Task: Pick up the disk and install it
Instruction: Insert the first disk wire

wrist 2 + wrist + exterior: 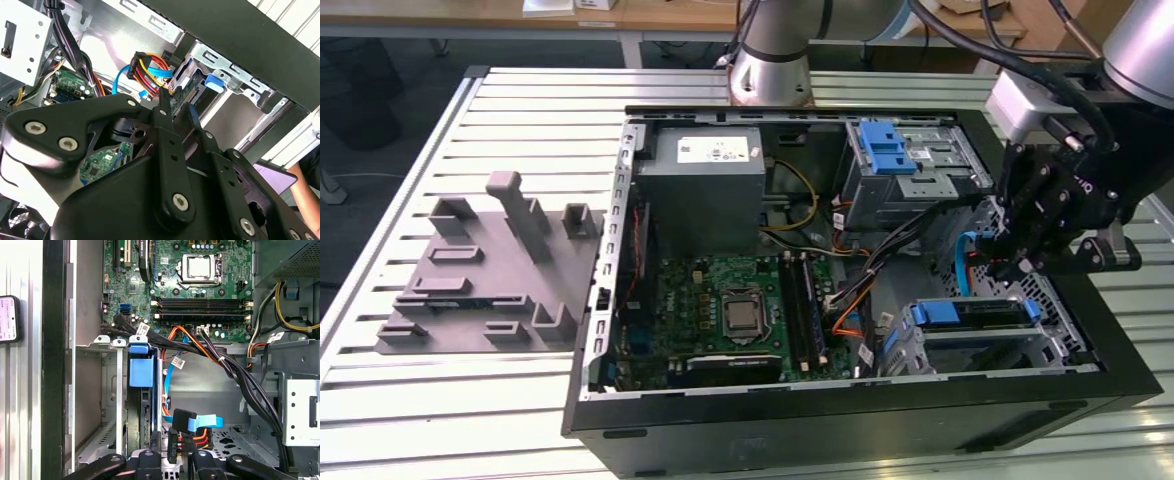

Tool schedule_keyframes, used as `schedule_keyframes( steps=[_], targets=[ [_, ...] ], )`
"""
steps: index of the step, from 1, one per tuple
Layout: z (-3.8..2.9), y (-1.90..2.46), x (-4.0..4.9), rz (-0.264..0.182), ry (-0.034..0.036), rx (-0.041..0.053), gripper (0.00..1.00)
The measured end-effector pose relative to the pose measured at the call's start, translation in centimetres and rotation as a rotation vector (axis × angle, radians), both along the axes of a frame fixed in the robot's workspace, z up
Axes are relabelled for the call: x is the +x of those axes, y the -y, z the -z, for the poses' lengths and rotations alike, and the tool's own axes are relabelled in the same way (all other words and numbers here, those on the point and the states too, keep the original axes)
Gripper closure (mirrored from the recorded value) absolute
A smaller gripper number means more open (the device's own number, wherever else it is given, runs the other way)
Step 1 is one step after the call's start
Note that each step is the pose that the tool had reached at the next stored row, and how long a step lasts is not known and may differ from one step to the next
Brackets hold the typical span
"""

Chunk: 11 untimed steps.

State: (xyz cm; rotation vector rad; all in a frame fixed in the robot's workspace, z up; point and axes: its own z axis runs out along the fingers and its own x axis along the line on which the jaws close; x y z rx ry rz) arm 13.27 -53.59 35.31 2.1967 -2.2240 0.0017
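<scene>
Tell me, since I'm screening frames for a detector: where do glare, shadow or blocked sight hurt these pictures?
Exterior view: even light; the computer case front wall is dark, and the gripper is black against it. Second wrist view: the gripper linkage blocks most of the scene, and bright glare washes out the metal behind. First wrist view: sharp, well lit motherboard, with a pale overexposed strip along one edge.

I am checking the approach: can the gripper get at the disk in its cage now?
Probably yes: the gripper hangs close to the disk, whose blue bracket faces the open side, though the blue cable lies near.

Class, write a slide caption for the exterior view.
End effector hovers inside open computer case, beside the disk seated in its bay.
</scene>
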Motion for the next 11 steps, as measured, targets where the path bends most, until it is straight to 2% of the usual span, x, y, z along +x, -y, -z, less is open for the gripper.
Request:
schedule_keyframes(
  steps=[11],
  targets=[
    [0.08, 0.00, 0.00, 0.000, 0.0000, -0.0029, 0.71]
  ],
)
